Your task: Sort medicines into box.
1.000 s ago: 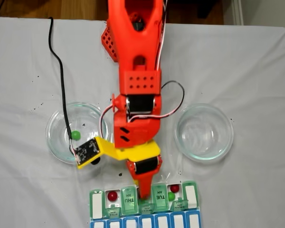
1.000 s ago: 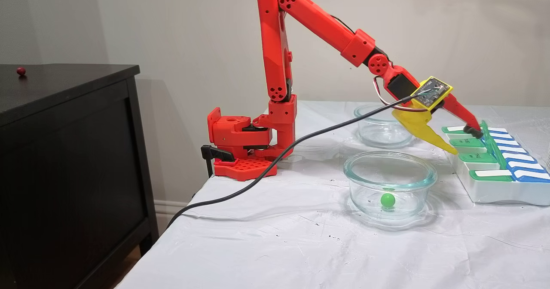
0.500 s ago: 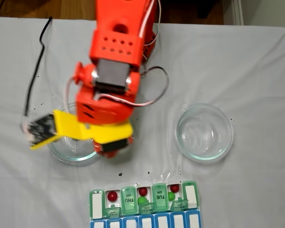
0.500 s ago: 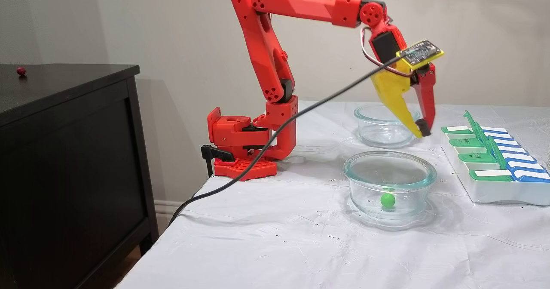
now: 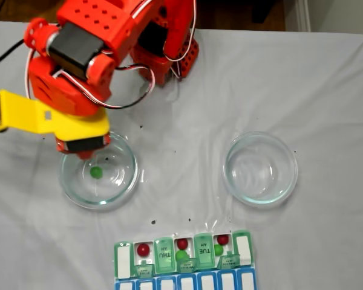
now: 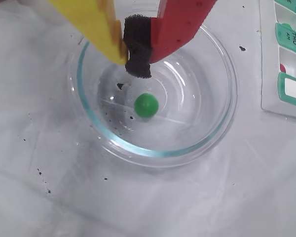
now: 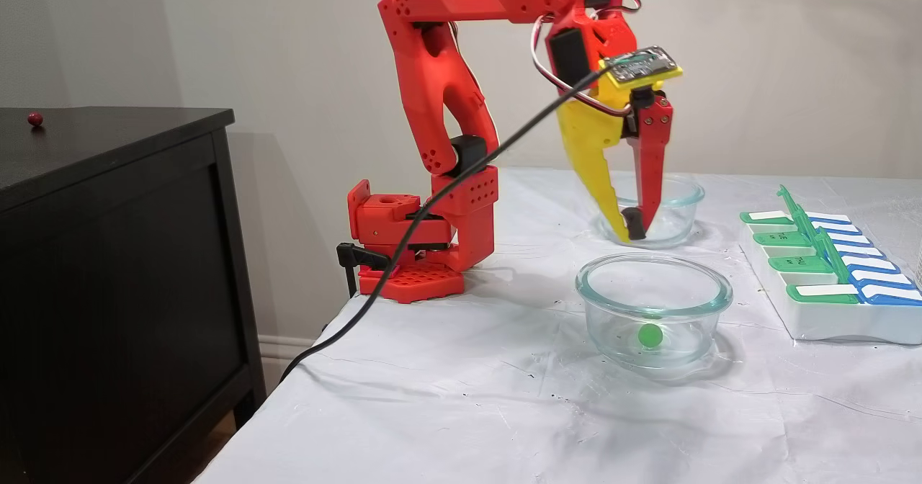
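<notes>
One green ball [image 6: 146, 105] sat loose on the floor of a glass dish [image 6: 214, 128], just below the gripper [image 6: 136, 58] tips in the wrist view, not touching them. Same ball in both fixed views [image 5: 96, 172] [image 7: 650, 335].

Gripper [image 7: 634, 226] hung above that dish [image 7: 702, 310], pointing down: yellow finger and red finger closed together on the black pad, nothing between them. In a fixed view only the yellow and red gripper body over the dish's [image 5: 128, 181] rim was clear, tips hidden.

Pill box [image 5: 243, 249] sat well away from the gripper, near the bottom edge: green lids flipped up, open cells held a red ball [image 5: 144, 249], a red [image 5: 182, 243] with a green [image 5: 181, 255], and a red [image 5: 222, 239] with a green [image 5: 218, 249]. Box corner at the right edge in the wrist view [image 6: 276, 101].

Second glass dish [image 5: 290, 181] stood off to the side. White cloth [image 7: 446, 412] covered the table. Black cabinet [image 7: 144, 268] stood beside it with a small red ball [image 7: 34, 118] on top.
</notes>
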Controlling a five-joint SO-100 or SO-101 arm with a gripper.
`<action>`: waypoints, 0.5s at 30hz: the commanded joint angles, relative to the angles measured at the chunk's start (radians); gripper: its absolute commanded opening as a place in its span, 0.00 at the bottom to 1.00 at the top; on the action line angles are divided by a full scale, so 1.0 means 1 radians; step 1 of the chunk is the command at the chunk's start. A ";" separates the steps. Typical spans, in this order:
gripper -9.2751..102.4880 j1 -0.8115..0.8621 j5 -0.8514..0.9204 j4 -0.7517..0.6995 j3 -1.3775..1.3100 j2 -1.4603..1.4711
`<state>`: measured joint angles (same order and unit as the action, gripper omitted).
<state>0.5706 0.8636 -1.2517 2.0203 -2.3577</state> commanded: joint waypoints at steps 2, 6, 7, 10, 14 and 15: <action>0.10 0.043 -0.061 -0.040 -0.038 0.009; 0.21 0.041 -0.193 -0.086 -0.052 0.025; 0.25 0.037 -0.224 -0.098 -0.051 0.032; 0.30 0.015 -0.324 -0.083 -0.012 0.041; 0.30 -0.006 -0.402 0.009 0.041 0.023; 0.30 -0.011 -0.419 0.020 0.046 0.029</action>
<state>0.5737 0.4955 -1.2763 2.0770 -2.3056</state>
